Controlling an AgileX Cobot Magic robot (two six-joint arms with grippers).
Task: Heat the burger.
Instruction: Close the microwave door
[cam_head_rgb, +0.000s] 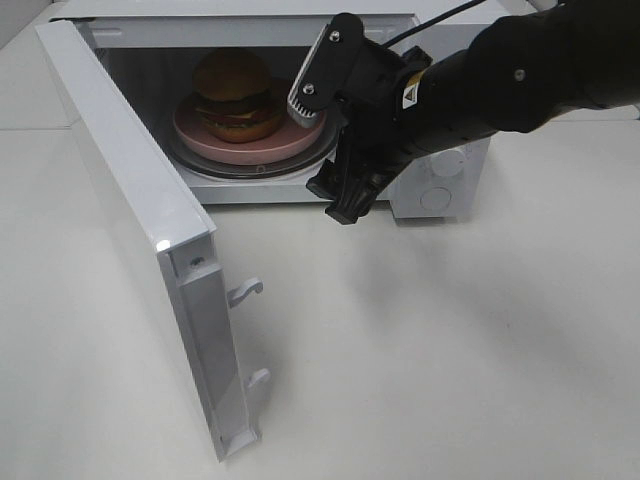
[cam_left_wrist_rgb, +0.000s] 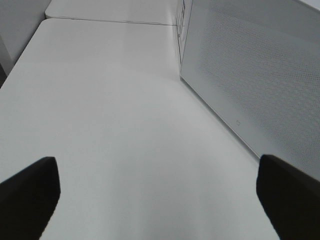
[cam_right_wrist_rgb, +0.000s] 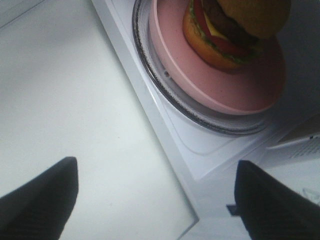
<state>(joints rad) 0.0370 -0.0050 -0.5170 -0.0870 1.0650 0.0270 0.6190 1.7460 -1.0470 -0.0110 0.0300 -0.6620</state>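
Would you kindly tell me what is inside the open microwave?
The burger sits on a pink plate resting on the glass turntable. The right claw and its arm cover the right side of the cavity, so that part cannot be seen.

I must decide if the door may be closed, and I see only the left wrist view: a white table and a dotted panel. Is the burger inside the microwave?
Observer: Yes. The burger sits on a pink plate inside the microwave.
Operator: Does the right claw hold the plate?
Observer: No. The right claw has its jaws wide apart, in front of the oven's opening and apart from the plate.
Operator: And the door?
Observer: The door stands wide open, swung out on the left side of the oven. The panel you see is probably its outer face.
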